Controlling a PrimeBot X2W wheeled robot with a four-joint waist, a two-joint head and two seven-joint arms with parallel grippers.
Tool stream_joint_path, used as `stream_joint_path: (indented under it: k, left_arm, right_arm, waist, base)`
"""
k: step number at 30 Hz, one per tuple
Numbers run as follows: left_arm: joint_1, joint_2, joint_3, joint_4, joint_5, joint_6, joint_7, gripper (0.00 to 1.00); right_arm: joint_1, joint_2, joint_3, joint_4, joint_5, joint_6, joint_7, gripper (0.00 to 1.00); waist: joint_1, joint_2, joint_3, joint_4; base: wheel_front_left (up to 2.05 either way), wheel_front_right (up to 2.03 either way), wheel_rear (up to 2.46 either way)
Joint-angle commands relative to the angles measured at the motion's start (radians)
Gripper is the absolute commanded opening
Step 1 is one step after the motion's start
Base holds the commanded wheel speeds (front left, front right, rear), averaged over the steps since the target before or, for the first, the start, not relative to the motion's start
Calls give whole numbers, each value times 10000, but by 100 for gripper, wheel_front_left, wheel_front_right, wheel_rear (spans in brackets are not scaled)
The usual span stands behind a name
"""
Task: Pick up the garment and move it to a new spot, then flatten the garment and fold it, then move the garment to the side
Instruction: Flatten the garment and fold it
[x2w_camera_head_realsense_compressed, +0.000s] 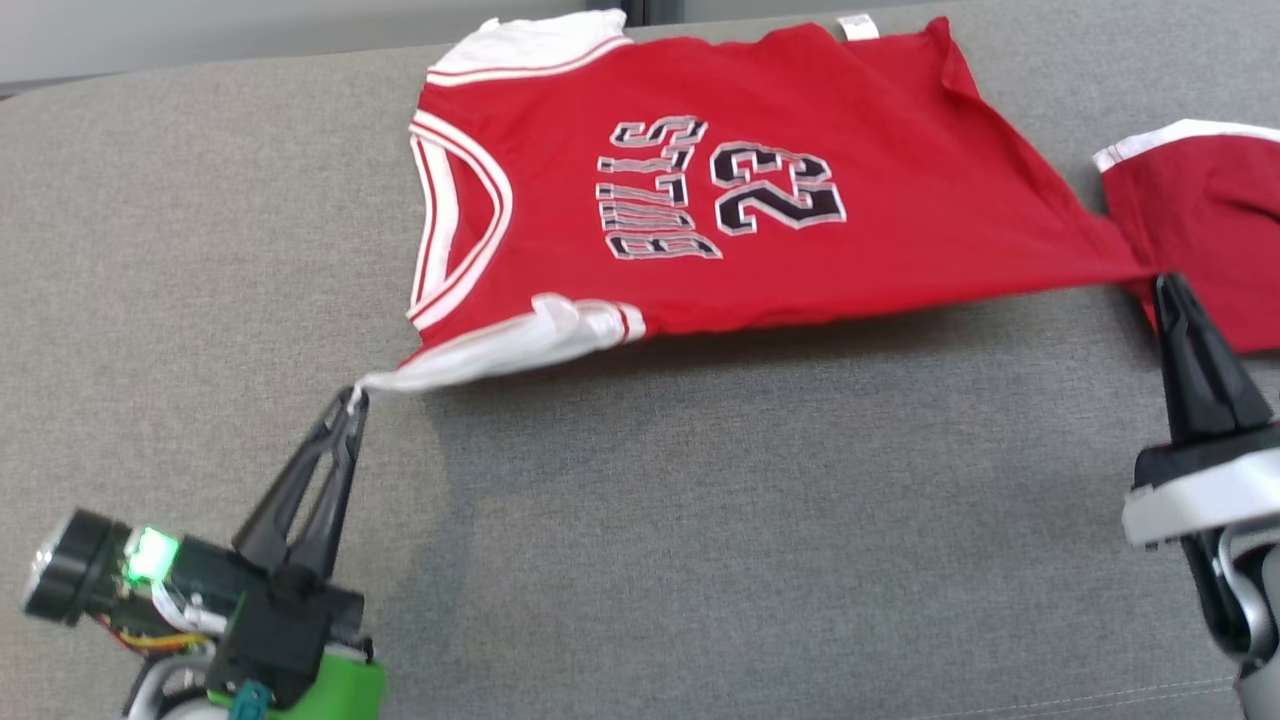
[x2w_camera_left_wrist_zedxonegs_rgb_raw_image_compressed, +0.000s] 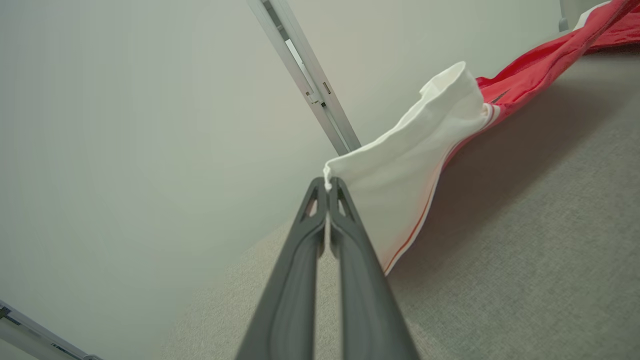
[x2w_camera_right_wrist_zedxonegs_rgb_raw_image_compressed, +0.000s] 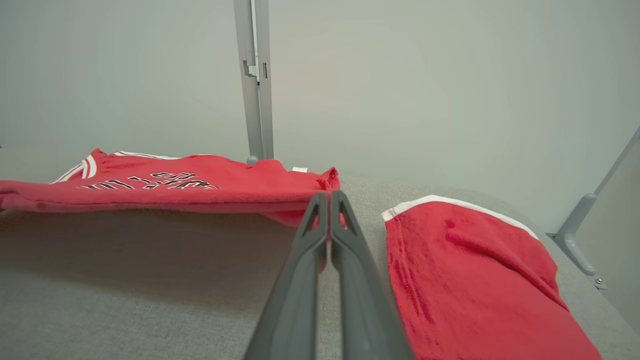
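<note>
The garment (x2w_camera_head_realsense_compressed: 760, 190) is a red basketball jersey with white sleeves and "BULLS 23" on the chest, stretched above the grey surface (x2w_camera_head_realsense_compressed: 700, 520) with its near edge lifted. My left gripper (x2w_camera_head_realsense_compressed: 355, 395) is shut on the tip of the white sleeve (x2w_camera_left_wrist_zedxonegs_rgb_raw_image_compressed: 400, 165) at the lower left. My right gripper (x2w_camera_head_realsense_compressed: 1165, 280) is shut on the jersey's red hem corner at the right. In the left wrist view the left gripper (x2w_camera_left_wrist_zedxonegs_rgb_raw_image_compressed: 328, 182) pinches the sleeve's edge. In the right wrist view the right gripper (x2w_camera_right_wrist_zedxonegs_rgb_raw_image_compressed: 329, 195) clamps the hem of the garment (x2w_camera_right_wrist_zedxonegs_rgb_raw_image_compressed: 200, 187).
A second red piece with white trim (x2w_camera_head_realsense_compressed: 1210, 220) lies flat at the right edge, just beyond my right gripper, also seen as the red cloth (x2w_camera_right_wrist_zedxonegs_rgb_raw_image_compressed: 465, 270) in the right wrist view. A pale wall and a metal post (x2w_camera_right_wrist_zedxonegs_rgb_raw_image_compressed: 255, 80) stand behind the surface.
</note>
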Motion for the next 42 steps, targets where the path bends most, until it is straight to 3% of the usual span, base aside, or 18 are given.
stream_joint_path:
  k: [1,11,20,35,42]
  left_arm:
    - [345,-38,53,-36,173,-22,12,0]
    - [1517,-463,234,-506,441,36,12,0]
    - [730,-436,541,-580,656,-476,12,0]
    - [-2535,-856,142,1622,1006,-1818,10,0]
    - [-4093,-1000,-14,2262,1262,-1975,12,0]
  right_arm:
    - [338,70,-48,-65,3,-10,-27,0]
    - [1715,500,-367,-449,-236,-10,-27,0]
    - [1047,368,-318,-85,-347,-10,-27,0]
    - [-1286,-18,609,1786,-265,-10,-28,0]
    - [-2302,-197,796,2210,-449,-10,-28,0]
  waist:
    - [1,-1,-135,-18]
    - [1,-1,-68,77]
    - [1,-1,216,122]
    - [1,-1,1291,126]
    - [1,-1,1841,109]
  base:
    - [0,0,0]
    - [0,0,0]
    - [0,0,0]
    - [0,0,0]
    - [0,0,0]
